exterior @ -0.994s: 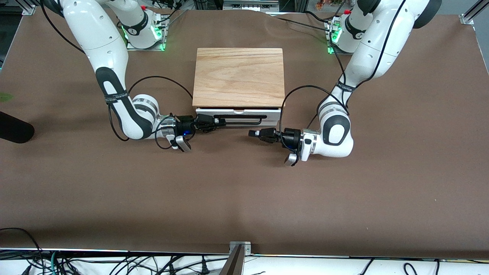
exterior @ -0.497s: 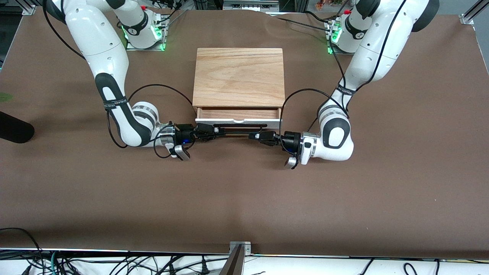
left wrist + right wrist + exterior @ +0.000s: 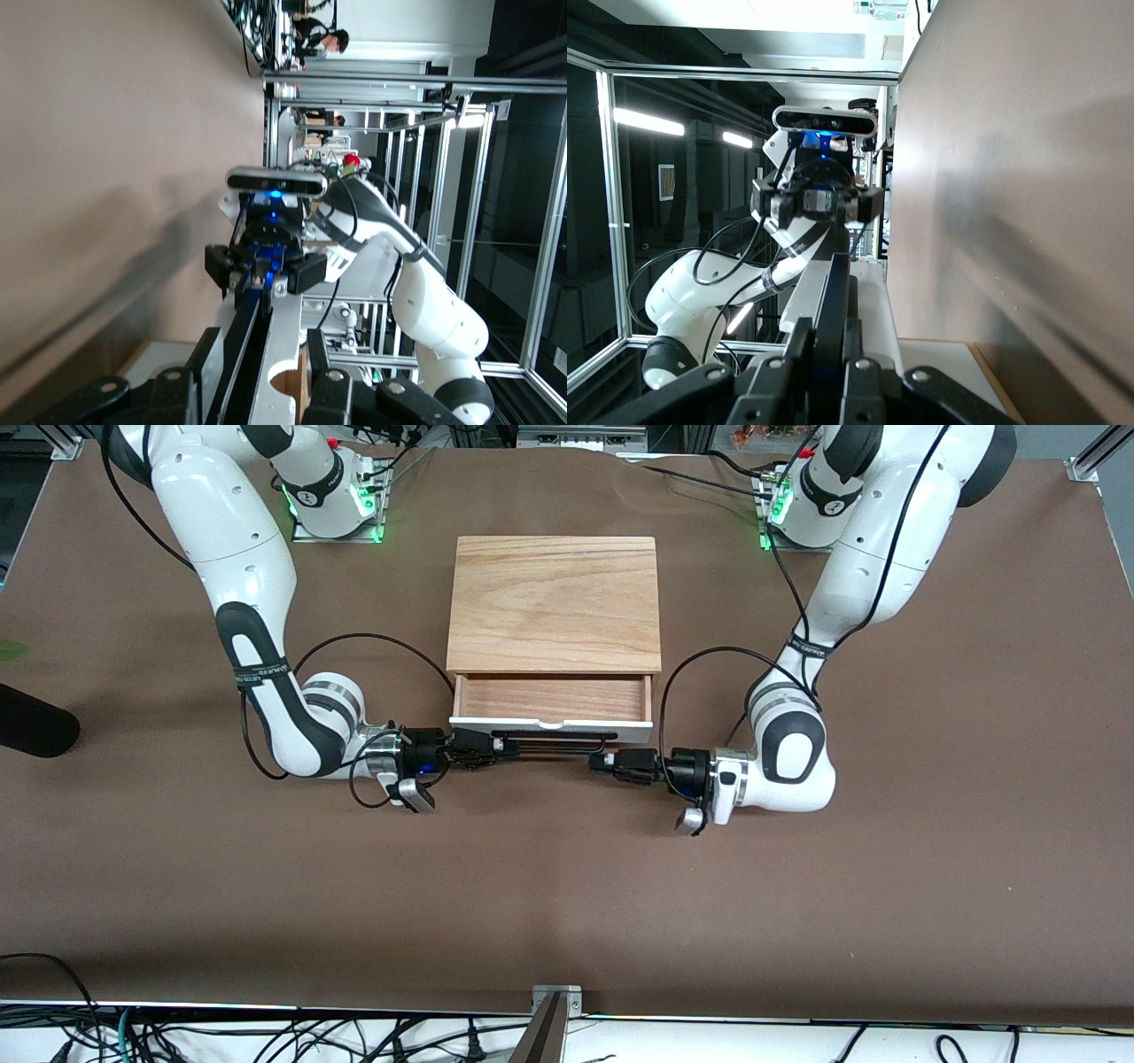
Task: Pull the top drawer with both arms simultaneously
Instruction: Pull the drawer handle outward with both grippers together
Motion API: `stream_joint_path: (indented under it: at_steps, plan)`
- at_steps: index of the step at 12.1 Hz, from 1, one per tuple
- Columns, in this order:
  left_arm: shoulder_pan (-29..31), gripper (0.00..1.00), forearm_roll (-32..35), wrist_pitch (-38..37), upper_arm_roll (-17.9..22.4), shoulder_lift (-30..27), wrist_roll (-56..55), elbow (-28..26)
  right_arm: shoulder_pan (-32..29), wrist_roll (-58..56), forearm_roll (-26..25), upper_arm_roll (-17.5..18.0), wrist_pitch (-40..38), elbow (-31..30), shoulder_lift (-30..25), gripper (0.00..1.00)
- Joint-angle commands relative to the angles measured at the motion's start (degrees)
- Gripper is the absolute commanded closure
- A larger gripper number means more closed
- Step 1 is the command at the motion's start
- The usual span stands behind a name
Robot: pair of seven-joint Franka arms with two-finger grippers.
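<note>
The top drawer (image 3: 549, 698) stands partly out of the cabinet (image 3: 554, 602), its light wood bottom showing. Its white front panel (image 3: 285, 354) carries a black bar handle (image 3: 554, 736). My right gripper (image 3: 478, 748) is shut on the handle's end toward the right arm's end of the table; in the right wrist view (image 3: 828, 326) its fingers pinch the black bar (image 3: 833, 283). My left gripper (image 3: 604, 762) is at the handle's other end. In the left wrist view (image 3: 260, 335) its fingers stand wide apart, open, with the handle (image 3: 244, 345) between them.
A dark rounded object (image 3: 31, 726) lies at the table's edge at the right arm's end. A metal bracket (image 3: 556, 996) sits on the table's edge nearest the front camera. Black cables loop from both wrists beside the cabinet.
The drawer has slid out toward the front camera. My right gripper has moved with the handle. My left gripper has come from beside the handle to its end and moved along with it.
</note>
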Motion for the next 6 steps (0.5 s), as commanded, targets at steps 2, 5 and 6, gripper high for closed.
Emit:
stream_joint_path:
  at_steps: [2,5,6]
  plan:
    - [-1.05,0.54,1.78,-0.14,2.38,2.97,-2.67,5.48,-1.14,0.33,0.62,0.31,0.78,4.61,2.98,0.83]
    - [-2.37,0.56,1.96,-0.14,2.38,4.29,-0.38,5.04,-1.41,0.42,0.62,0.31,1.21,6.99,4.57,0.84]
    - [-2.9,0.6,1.78,-0.14,2.38,4.56,-0.29,5.04,-1.49,1.2,0.62,0.31,1.48,7.6,4.92,0.84]
